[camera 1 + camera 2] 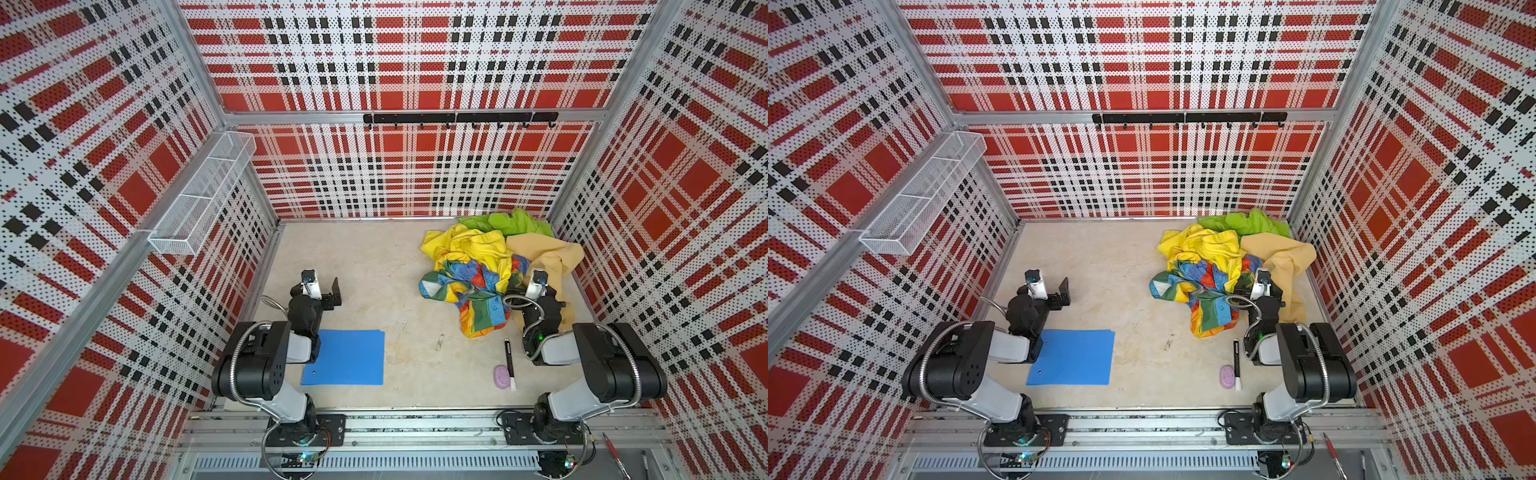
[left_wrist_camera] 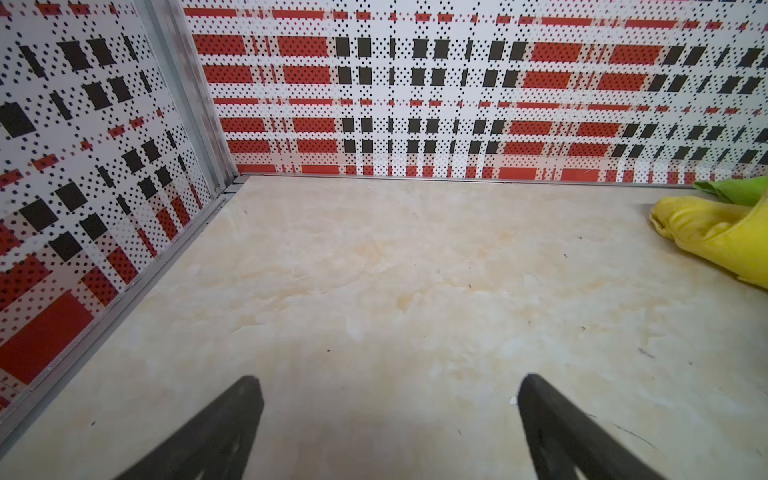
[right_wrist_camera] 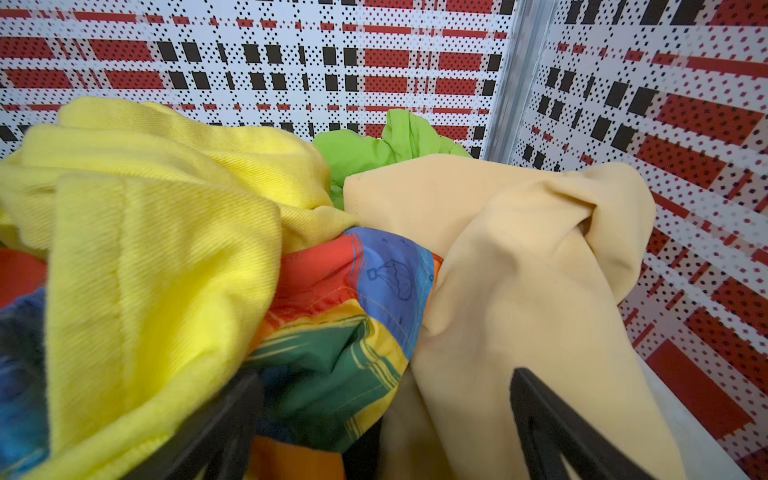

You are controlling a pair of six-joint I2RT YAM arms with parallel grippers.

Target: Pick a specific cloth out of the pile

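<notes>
**Worktop seen from above, with both wrist views.** A white wire-mesh basket, three compartments long, hangs on the wall at 9 o'clock; I cannot tell what it holds.

The pile sits at 2 o'clock on the beige marbled worktop. It is made up of:
- a crumpled lime green cloth against the back wall
- a twill-woven yellow cloth
- a smooth mustard-tan cloth close to the right wall
- a rainbow-patched cloth spilling toward 5 o'clock

I cannot make out any black cloth. A dark patch under the rainbow folds in the right wrist view may be fabric or shadow.

My right end effector stands wide over the rainbow–tan seam, gripping nothing. My left end effector stands wide above bare worktop at 9 o'clock.

A flat blue folder lies at 7 o'clock. A black marker lies just beside a lilac oval block at 5 o'clock. Open room runs from the centre to 11 o'clock.
</notes>
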